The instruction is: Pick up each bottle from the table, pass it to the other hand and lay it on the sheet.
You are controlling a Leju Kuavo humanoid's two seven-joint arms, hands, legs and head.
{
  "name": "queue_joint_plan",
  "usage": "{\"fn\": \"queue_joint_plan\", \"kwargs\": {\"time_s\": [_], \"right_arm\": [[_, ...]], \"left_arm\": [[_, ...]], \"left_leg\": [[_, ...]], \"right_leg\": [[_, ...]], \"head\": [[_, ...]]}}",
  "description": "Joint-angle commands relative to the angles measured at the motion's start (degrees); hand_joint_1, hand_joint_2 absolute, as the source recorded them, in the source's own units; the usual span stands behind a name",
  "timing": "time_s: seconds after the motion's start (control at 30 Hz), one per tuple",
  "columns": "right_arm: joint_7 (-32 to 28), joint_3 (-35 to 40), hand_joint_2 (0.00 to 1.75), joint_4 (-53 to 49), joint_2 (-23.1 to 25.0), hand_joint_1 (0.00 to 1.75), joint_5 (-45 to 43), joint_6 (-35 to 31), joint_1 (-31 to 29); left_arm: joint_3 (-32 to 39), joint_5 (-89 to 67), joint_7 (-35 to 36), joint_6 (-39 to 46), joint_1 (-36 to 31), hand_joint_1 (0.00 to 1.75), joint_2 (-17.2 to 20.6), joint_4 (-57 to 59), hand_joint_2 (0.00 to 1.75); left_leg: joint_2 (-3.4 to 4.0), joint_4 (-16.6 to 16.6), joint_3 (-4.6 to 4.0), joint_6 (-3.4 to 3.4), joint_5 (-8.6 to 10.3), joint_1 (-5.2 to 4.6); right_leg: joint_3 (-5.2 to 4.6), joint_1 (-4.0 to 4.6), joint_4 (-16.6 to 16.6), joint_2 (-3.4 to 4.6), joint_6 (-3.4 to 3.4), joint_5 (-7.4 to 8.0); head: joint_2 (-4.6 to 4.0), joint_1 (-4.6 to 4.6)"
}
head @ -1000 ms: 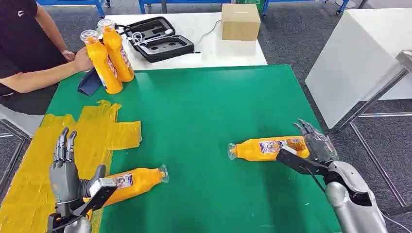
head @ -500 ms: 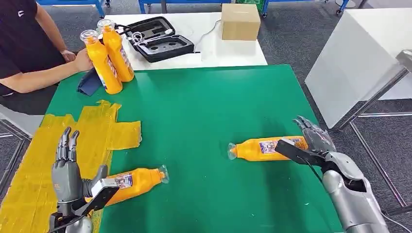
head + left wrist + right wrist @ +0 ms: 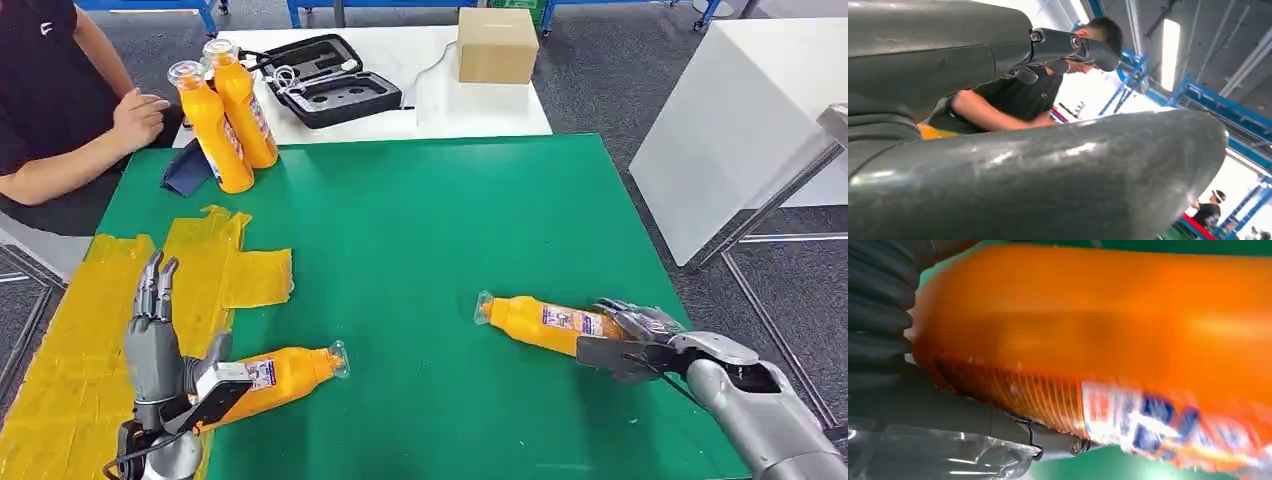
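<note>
Bottle (image 3: 548,322) at four o'clock on the green table (image 3: 420,220), lying on its side, cap toward the centre, base not yet gripped by the right hand (image 3: 630,335). In the right wrist view the orange body (image 3: 1098,330) is pressed tight against the dark fingers (image 3: 878,295), but the hand is still open and the grasp not yet made; the bottle still lies on the table. The hand-over and the laying down are judged still to come for this one.

A second bottle (image 3: 275,372) is seen at seven o'clock, lying partly on the yellow sheet (image 3: 80,320), partly on the green. Just beside it the left hand (image 3: 160,345) is held upright, fingers apart, nothing in it.

Two more bottles (image 3: 225,110) are stood upright at eleven o'clock, untouched, with a person's hand (image 3: 140,110) near them. Roughly one placed, three left, it would seem.
</note>
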Motion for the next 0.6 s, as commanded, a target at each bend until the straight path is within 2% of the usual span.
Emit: {"fn": "queue_joint_plan", "kwargs": {"time_s": [0.03, 0.1, 0.13, 0.17, 0.33, 0.6], "right_arm": [[2.1, 11.0, 1.75, 0.9, -6.1, 0.0, -2.0, 2.1, -1.2], [2.7, 12.9, 1.75, 0.5, -7.1, 0.0, -1.3, 2.1, -0.7], [3.3, 13.5, 1.75, 0.5, -6.9, 0.96, -1.1, 1.6, -0.5], [3.9, 13.9, 1.75, 0.4, -7.0, 1.75, -0.8, 1.2, -0.3], [5.1, 14.1, 1.75, -1.3, -8.7, 1.75, -3.1, 1.6, -1.4], [6.0, 11.2, 1.75, 2.6, -1.2, 1.75, -2.0, -4.3, -1.5]], "left_arm": [[-2.4, 0.7, -0.1, 0.0, -3.2, 0.0, 1.7, 5.7, 0.0], [-2.7, 1.1, -0.2, 0.2, -3.5, 0.0, 1.6, 6.3, 0.0], [-2.7, 1.3, -0.3, 0.2, -3.4, 0.0, 1.7, 6.1, 0.0], [-2.8, 1.4, -0.3, 0.1, -3.3, 0.0, 1.7, 6.0, 0.0], [-2.9, 1.9, -0.4, 0.1, -3.1, 0.0, 1.9, 5.7, 0.0], [-1.8, 1.8, 0.0, 0.2, -0.9, 0.0, 1.5, 2.8, 0.0]], "left_leg": [[0.06, 0.0, 0.04, -0.05, 0.03, 0.03], [0.1, -0.1, 0.05, -0.07, 0.07, 0.01], [0.0, 0.0, 0.06, -0.05, 0.07, 0.02], [-0.03, 0.0, 0.11, -0.03, 0.05, 0.03], [0.06, 0.0, 0.19, 0.0, 0.05, 0.02], [0.22, -0.1, 0.25, -0.02, 0.12, 0.08]], "right_leg": [[0.04, 0.03, 0.0, -0.04, -0.03, 0.03], [0.03, 0.01, -0.1, -0.05, -0.04, 0.06], [0.07, 0.02, -0.1, -0.13, -0.04, 0.04], [0.1, 0.02, -0.1, -0.11, -0.03, 0.02], [0.17, 0.02, 0.0, -0.03, -0.01, 0.03], [0.25, 0.08, -0.2, 0.08, -0.05, 0.14]], "head": [[0.0, 0.0], [0.0, 0.0], [0.0, -0.02], [0.0, -0.02], [0.0, 0.0], [0.0, 0.0]]}}
